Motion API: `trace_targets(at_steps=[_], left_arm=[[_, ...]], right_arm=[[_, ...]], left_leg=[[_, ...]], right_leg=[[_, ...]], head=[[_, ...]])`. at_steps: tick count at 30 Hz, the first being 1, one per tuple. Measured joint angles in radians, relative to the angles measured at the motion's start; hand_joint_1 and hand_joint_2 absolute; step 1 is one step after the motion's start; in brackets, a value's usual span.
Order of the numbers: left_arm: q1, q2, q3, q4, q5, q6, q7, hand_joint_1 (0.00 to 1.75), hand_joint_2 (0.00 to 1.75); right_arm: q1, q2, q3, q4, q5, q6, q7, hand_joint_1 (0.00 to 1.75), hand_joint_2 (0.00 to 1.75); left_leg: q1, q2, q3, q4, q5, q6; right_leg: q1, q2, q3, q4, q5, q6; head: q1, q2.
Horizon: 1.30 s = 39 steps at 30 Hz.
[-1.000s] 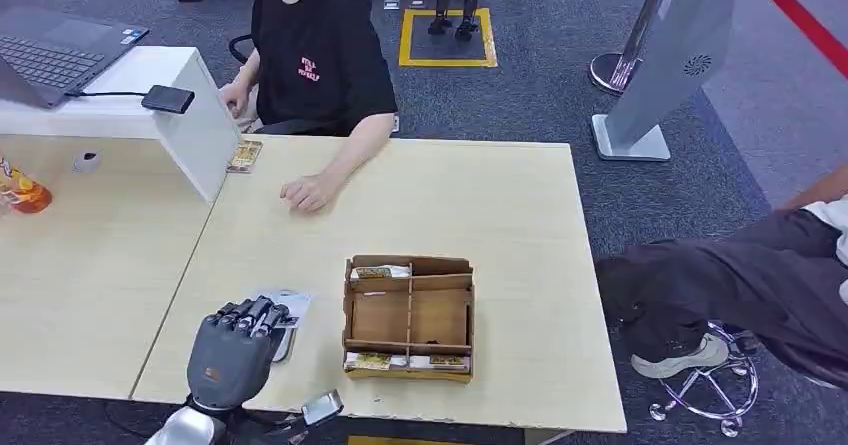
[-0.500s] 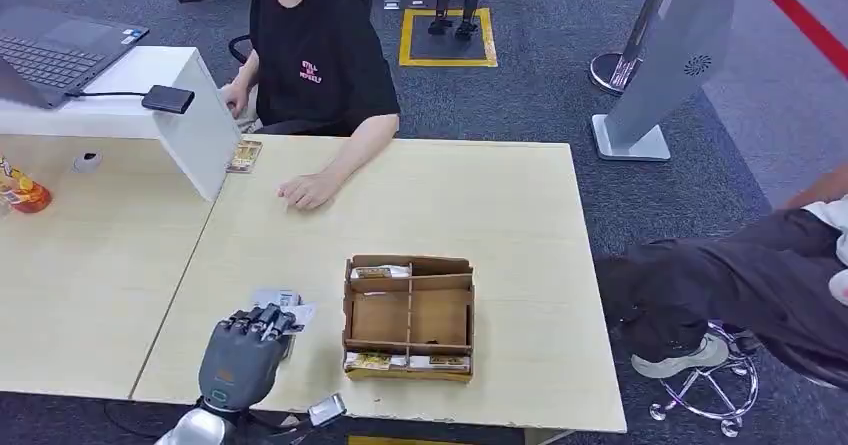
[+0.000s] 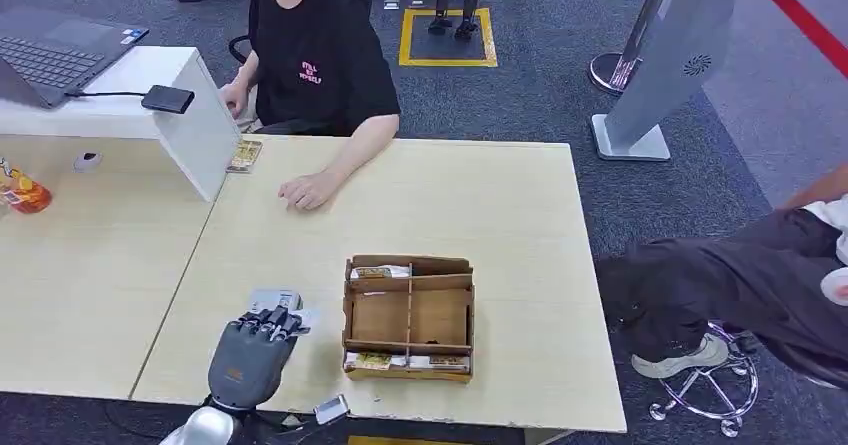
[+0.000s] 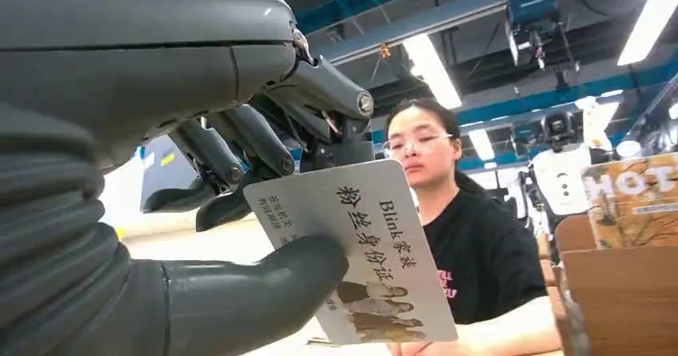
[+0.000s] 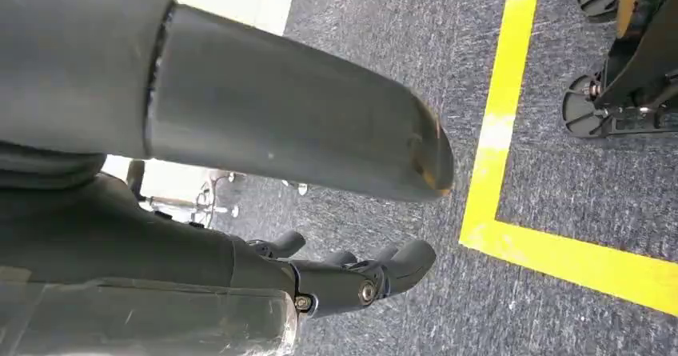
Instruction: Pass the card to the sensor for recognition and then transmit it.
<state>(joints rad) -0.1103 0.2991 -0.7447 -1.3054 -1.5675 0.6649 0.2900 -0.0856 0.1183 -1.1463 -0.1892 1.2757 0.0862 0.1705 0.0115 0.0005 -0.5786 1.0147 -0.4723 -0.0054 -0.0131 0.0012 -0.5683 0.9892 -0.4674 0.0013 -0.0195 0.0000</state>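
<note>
The left hand [image 3: 254, 350] hovers over the near left corner of the table [image 3: 500, 205], grasping the card [image 4: 360, 252] between its thumb and the darker fingers [image 4: 240, 152]; from above the card shows as a pale sliver just past the fingertips, beside the left wall of the cardboard box [image 3: 408, 317]; the wrist view shows it tilted, printed face out, with the thumb pressed over the middle of its left edge and most of the card sticking out free; that is a thin hold, and I judge the main risk to be the card pivoting or sliding out during the carry, since so little of it is covered. The likely sensor is the pale device on the table right under the left hand's fingertips. A person [image 3: 310, 55] sits at the far edge with a hand [image 3: 305, 191] resting on the table. The right hand [image 5: 352, 280] hangs over the carpet [image 5: 560, 172], fingers loosely curled and holding nothing.
</note>
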Motion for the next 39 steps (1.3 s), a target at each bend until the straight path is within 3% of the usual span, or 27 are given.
trace_targets(at_steps=[9, 39], left_arm=[[-0.035, 0.000, -0.031, 0.021, 0.000, 0.000, 0.055, 1.75, 1.75], [-0.144, 0.035, -0.137, 0.132, 0.000, -0.008, 0.098, 1.75, 1.75]], right_arm=[[0.000, 0.000, 0.000, 0.000, 0.007, 0.003, 0.000, 0.00, 0.00], [-0.001, 0.000, 0.004, 0.000, 0.020, 0.008, 0.000, 0.00, 0.00]], left_leg=[[0.000, 0.000, 0.000, 0.000, 0.000, 0.000], [0.000, 0.000, 0.000, 0.000, 0.000, 0.000]], right_leg=[[0.000, 0.000, 0.000, 0.000, 0.000, 0.000], [0.000, 0.000, 0.000, 0.000, 0.000, 0.000]], head=[[0.000, 0.000], [0.000, 0.000]])
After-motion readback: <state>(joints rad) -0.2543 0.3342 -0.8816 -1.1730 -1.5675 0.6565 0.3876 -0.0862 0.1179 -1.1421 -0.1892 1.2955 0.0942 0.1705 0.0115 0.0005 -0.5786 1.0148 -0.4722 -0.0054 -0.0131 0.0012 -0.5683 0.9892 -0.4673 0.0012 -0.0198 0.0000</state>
